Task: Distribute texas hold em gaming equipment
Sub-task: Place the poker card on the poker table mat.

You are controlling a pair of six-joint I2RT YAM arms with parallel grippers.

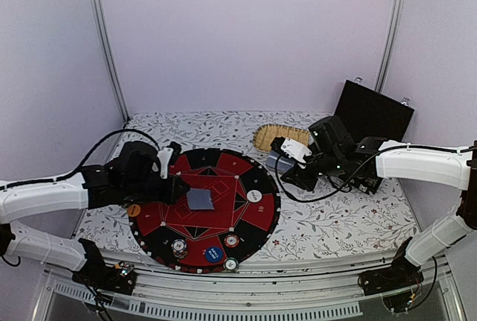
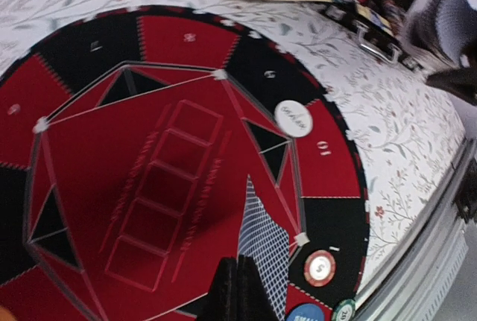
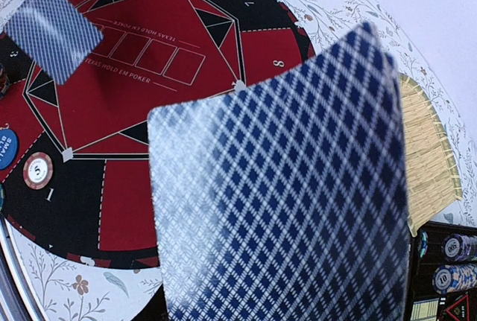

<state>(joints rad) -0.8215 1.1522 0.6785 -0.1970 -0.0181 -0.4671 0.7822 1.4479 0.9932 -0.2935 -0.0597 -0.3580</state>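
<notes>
A round red and black poker mat (image 1: pixel 195 226) lies mid-table. My left gripper (image 1: pixel 182 188) hovers over its centre, shut on a grey-blue-backed playing card (image 1: pixel 200 199). In the left wrist view that card (image 2: pixel 265 237) sticks out tilted beside the closed fingers (image 2: pixel 227 291). My right gripper (image 1: pixel 288 169) is off the mat's right edge, closed around a deck of playing cards (image 3: pixel 283 194), which fills the right wrist view and hides the fingers. On the mat lie a white button (image 1: pixel 254 196), an orange chip (image 1: pixel 133 210), a red chip (image 1: pixel 232 241), a blue chip (image 1: pixel 213 254) and a green chip (image 1: pixel 232 264).
An oval woven straw tray (image 1: pixel 274 134) sits behind the right gripper. An open black case (image 1: pixel 373 112) stands at the back right, with stacked chips (image 3: pixel 453 248) inside it. The floral tablecloth (image 1: pixel 335 220) surrounds the mat, and a metal rail (image 1: pixel 246 280) runs along the near edge.
</notes>
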